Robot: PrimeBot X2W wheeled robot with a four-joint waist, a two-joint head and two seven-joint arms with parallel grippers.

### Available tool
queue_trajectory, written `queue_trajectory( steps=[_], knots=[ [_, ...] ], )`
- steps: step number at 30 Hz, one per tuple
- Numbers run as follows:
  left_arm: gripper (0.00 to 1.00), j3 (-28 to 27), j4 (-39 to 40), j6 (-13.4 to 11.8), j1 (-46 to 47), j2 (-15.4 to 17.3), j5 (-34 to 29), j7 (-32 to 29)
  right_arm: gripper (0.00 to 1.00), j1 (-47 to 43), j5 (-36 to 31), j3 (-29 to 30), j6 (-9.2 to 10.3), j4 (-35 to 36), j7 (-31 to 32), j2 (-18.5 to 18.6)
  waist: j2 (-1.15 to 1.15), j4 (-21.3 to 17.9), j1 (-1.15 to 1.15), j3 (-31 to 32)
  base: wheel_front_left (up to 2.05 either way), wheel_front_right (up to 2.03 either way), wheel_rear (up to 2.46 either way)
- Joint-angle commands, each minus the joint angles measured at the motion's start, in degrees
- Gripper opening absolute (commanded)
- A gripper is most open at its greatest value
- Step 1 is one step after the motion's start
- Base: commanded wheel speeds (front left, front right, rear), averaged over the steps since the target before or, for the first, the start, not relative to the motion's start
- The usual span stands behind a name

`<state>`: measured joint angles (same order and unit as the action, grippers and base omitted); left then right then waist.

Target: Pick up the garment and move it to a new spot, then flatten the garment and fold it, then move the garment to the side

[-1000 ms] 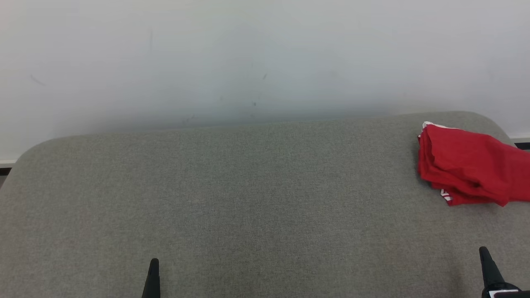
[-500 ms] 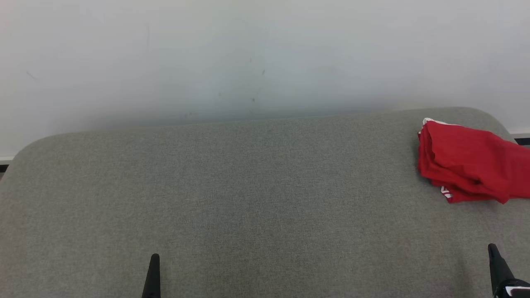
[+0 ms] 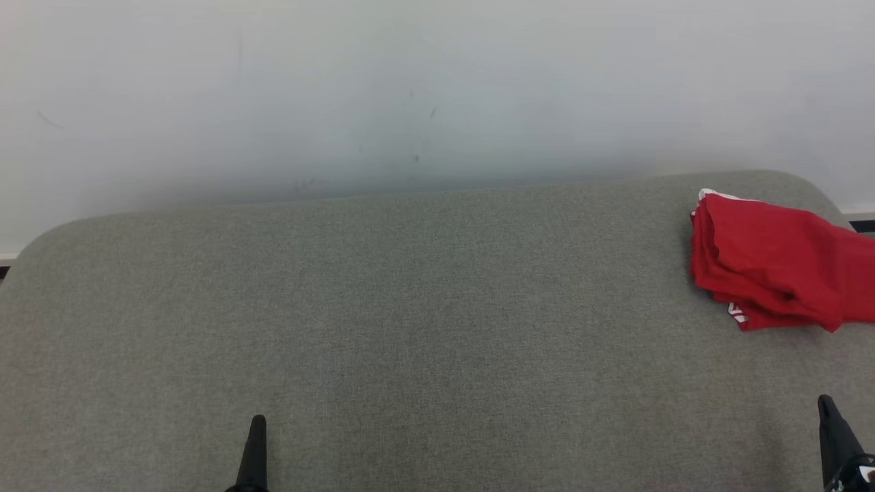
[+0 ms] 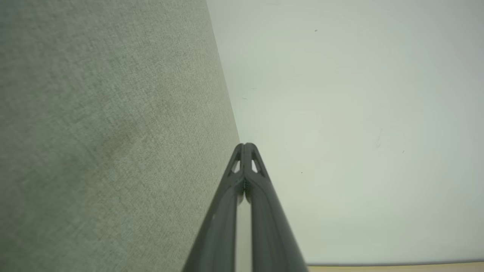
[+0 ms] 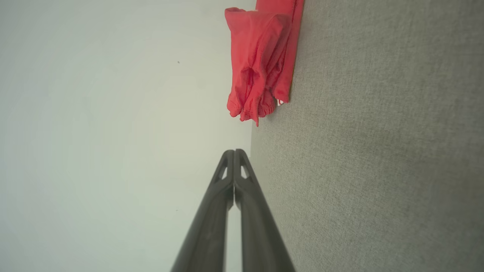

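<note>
The garment (image 3: 776, 270) is red with white trim, folded into a thick bundle at the far right of the grey fabric table (image 3: 410, 328); its right part runs past the picture's edge. The right wrist view shows the garment (image 5: 261, 60) ahead of the fingers. My left gripper (image 3: 254, 444) stands at the lower left, shut and empty, far from the garment. In its own wrist view the left gripper (image 4: 245, 145) has both tips pressed together. At the lower right my right gripper (image 3: 830, 424) is shut too, below the garment and apart from it; the right gripper (image 5: 234, 152) holds nothing.
A pale wall (image 3: 410, 89) rises just behind the table's far edge. The table's corners are rounded, and a dark strip of floor (image 3: 863, 227) shows past the right corner. Bare grey fabric spreads left of the garment.
The camera has tilted, so the table and garment sit slightly higher in the picture. The right gripper has drifted a little to the right. The garment lies as before.
</note>
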<state>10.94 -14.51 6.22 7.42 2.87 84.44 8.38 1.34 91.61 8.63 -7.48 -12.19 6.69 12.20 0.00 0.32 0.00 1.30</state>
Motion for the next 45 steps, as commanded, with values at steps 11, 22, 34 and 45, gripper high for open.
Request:
queue_trajectory(
  steps=[11, 22, 34, 45],
  knots=[
    [0.0, 0.6, -1.3, 0.8, 2.3, 0.0, 6.2, -0.7, 0.0, 1.2, 6.0, 2.0, -0.02, -0.5, 2.0, 0.5, 0.0, -0.2, 0.0, -0.7, 0.0, 0.0, 0.0],
    [0.0, 1.1, -2.4, 1.1, 3.3, 0.0, 10.9, -1.1, 0.0, 1.4, 10.5, 3.5, -0.02, -0.9, 3.5, 0.5, 0.0, -0.3, 0.0, -1.3, 0.0, 0.0, 0.0],
    [0.0, 1.1, -2.5, 1.2, 3.1, 0.0, 11.0, -1.1, 0.0, 1.5, 10.2, 3.7, -0.02, -0.9, 3.6, 0.3, 0.0, -0.3, 0.0, -1.3, 0.0, 0.0, 0.0],
    [0.0, 1.1, -2.5, 1.2, 3.1, 0.0, 11.0, -1.1, 0.0, 1.5, 10.0, 3.8, -0.02, -0.9, 3.8, 0.2, 0.0, -0.3, 0.0, -1.3, 0.0, 0.0, 0.0]
  ],
)
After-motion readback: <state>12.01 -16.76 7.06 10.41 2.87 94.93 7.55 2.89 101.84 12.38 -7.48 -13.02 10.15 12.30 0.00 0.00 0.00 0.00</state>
